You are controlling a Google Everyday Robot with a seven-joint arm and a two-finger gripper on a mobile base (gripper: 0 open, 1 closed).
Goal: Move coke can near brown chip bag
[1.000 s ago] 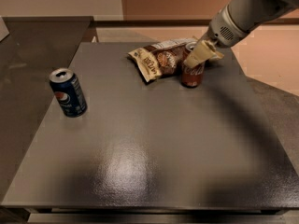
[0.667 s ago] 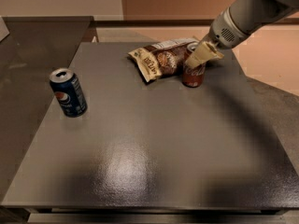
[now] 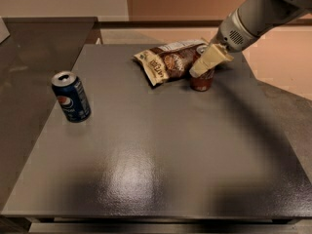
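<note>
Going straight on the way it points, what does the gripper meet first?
Probably the coke can: the gripper, angled down-left, sits right at it. The brown chip bag lies just beyond.

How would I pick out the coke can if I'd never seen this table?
Look toward the far side of the grey table, where a brown chip bag lies. The coke can stands at the bag's right end, under the gripper. It is red-brown, unlike the blue can far left.
</note>
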